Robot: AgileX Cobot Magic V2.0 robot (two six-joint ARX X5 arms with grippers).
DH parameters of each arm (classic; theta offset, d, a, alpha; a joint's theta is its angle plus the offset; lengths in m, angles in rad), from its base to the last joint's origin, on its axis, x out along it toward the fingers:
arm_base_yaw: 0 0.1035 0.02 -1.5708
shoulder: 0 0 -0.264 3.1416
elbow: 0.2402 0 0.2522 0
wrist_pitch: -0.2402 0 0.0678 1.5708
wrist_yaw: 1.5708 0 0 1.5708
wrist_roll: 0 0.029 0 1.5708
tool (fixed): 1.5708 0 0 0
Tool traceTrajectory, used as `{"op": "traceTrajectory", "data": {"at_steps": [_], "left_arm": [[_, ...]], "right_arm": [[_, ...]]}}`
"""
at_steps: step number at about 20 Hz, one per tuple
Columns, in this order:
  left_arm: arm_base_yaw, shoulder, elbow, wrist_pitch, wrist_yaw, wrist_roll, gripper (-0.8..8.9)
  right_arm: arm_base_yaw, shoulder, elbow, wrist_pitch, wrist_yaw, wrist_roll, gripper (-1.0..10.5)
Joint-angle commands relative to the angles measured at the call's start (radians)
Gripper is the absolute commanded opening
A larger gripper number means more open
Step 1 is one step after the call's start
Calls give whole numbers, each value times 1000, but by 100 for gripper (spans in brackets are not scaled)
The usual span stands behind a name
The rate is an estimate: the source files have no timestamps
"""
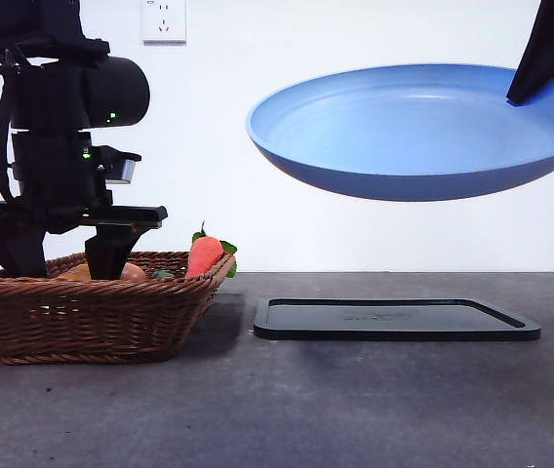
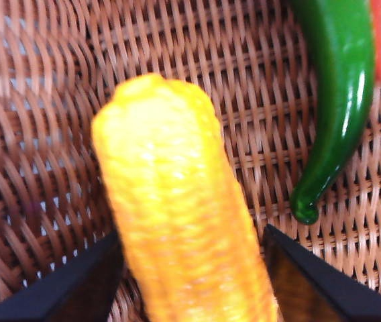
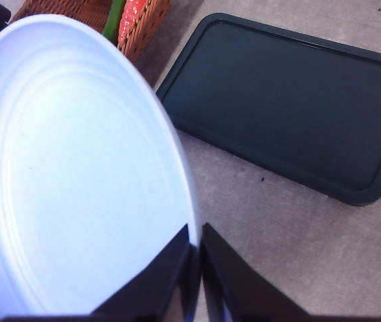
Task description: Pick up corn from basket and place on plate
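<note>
Reaching down into the wicker basket (image 1: 92, 312) at the lower left of the front view, the left gripper (image 1: 67, 255) has its two jaws set apart on either side of the corn (image 2: 177, 221). In the left wrist view the yellow cob fills the middle of the frame, lying on the woven floor, with a black jaw at each lower corner. Whether the jaws already touch the cob I cannot tell; they look parted around it rather than pressed in, so the grasp seems about to happen.

A green chili pepper (image 2: 335, 107) lies just beside the corn at the upper right of that view, and a strawberry (image 1: 205, 255) leans against the basket's right wall in the front view.

At the upper right of the front view the right gripper (image 3: 196, 265) is clamped on the rim of the blue plate (image 1: 414, 127), holding it in the air, tilted, above the black tray (image 1: 394, 319). The plate seems held up so the corn can be carried across and dropped onto it without the left arm travelling far. Its slant could let the cob roll.
</note>
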Motion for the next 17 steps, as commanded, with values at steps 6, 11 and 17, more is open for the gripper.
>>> {"op": "traceTrajectory", "data": {"at_steps": [6, 11, 17], "left_arm": [[-6, 6, 23, -7, -4, -65, 128], [-16, -166, 24, -32, 21, -86, 128], [-215, -383, 24, 43, 191, -117, 128]], "right_arm": [[2, 3, 21, 20, -6, -6, 4], [3, 19, 21, 21, -7, 39, 4], [18, 213, 21, 110, -71, 123, 4]]}}
